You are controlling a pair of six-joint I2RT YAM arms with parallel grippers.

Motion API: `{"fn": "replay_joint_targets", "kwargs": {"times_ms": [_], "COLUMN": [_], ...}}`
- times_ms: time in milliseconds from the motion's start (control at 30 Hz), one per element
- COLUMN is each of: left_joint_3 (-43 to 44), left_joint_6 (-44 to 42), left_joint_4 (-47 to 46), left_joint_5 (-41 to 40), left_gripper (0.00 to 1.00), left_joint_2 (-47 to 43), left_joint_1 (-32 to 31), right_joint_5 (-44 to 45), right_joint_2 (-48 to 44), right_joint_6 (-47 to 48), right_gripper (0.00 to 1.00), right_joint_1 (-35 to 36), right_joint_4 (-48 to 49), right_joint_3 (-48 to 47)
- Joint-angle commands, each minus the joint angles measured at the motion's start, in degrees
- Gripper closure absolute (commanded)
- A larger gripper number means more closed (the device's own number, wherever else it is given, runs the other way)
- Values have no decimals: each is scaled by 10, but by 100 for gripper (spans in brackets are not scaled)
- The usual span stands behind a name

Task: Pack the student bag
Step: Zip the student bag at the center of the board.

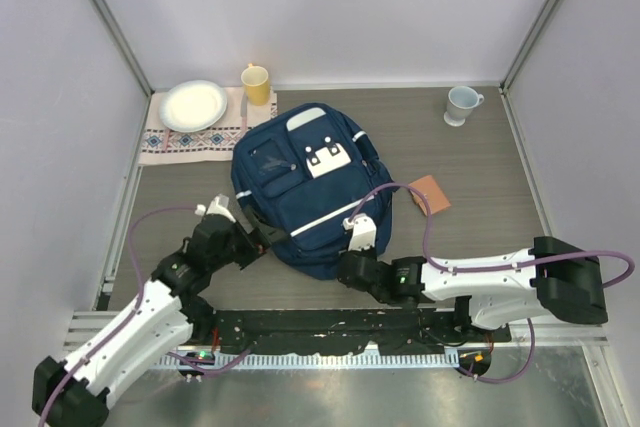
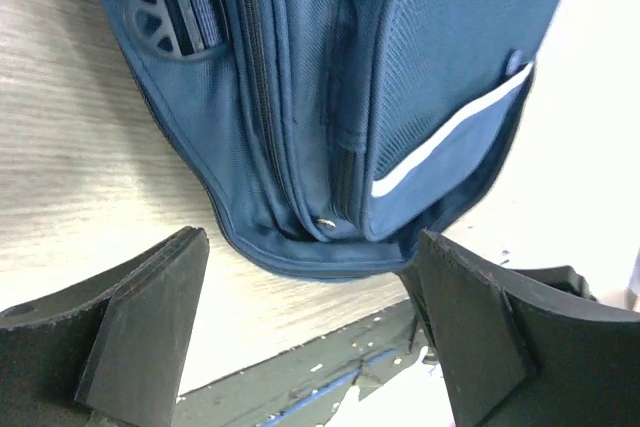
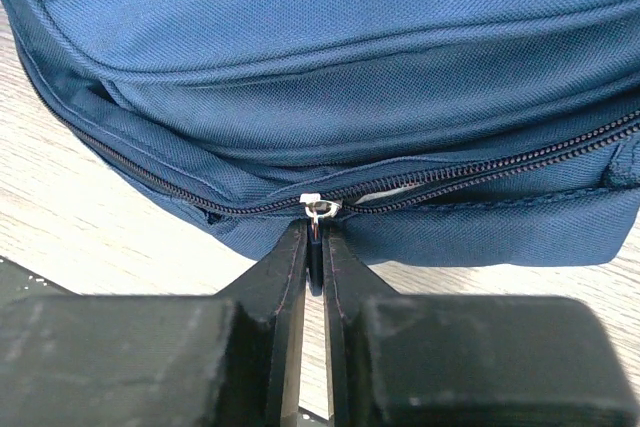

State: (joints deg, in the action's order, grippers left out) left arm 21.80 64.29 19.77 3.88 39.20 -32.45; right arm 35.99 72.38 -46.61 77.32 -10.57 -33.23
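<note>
Right gripper [image 3: 315,237]: your jaws are pressed together on the small metal zipper pull [image 3: 320,211], at the near edge of the bag.
Left gripper [image 2: 310,282]: your fingers [image 2: 150,307] stand wide apart with nothing between them, and their tips are just short of the bag's near left corner.
Student bag [image 1: 305,182]: it lies flat in the middle of the table [image 1: 500,177] with its front up and its white buckled flap facing the camera. Your right gripper touches its near edge and your left one is just beside its left side.
Zipper: the track runs along the near edge to either side of the pull. You see a narrow gap with something pale in it just beside the pull.
Bag contents: you cannot tell from these views.
Flat brown item [image 1: 430,194]: it lies on the table just right of the bag.
Plate [image 1: 193,105]: white, on a patterned placemat [image 1: 190,142] at the far left, apart from the bag.
Yellow mug [image 1: 256,83]: upright just beyond the bag's far edge, beside the plate; you cannot see its contents.
Pale cup [image 1: 460,104]: upright at the far right, well apart from the bag; you cannot see its contents.
</note>
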Motion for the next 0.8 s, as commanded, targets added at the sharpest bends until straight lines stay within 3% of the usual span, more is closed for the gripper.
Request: {"fn": "replay_joint_targets", "kwargs": {"times_ms": [0, 133, 367, 567, 667, 767], "left_joint_3": [-26, -12, 43, 31, 12, 33], "left_joint_6": [106, 131, 227, 278, 292, 286], "left_joint_4": [39, 46, 48, -48, -137, -155], "left_joint_5": [-34, -84, -279, -323, -317, -314], "left_gripper": [11, 7, 5, 5, 5, 5], "left_joint_2": [-73, -52, -17, 55, 103, 157], "left_joint_1": [-19, -71, -286, -344, -345, -345], "right_joint_5": [-15, -23, -29, -29, -27, -28], "right_joint_2": [4, 9, 5, -10, -22, -34], "right_joint_6": [21, 22, 21, 20, 16, 14], "right_gripper": [99, 99, 99, 99, 99, 99], "right_joint_1": [-15, -20, -26, -26, -27, -27], "right_joint_4": [63, 70, 73, 71, 75, 72], "right_joint_3": [-10, -6, -6, 1, 12, 22]}}
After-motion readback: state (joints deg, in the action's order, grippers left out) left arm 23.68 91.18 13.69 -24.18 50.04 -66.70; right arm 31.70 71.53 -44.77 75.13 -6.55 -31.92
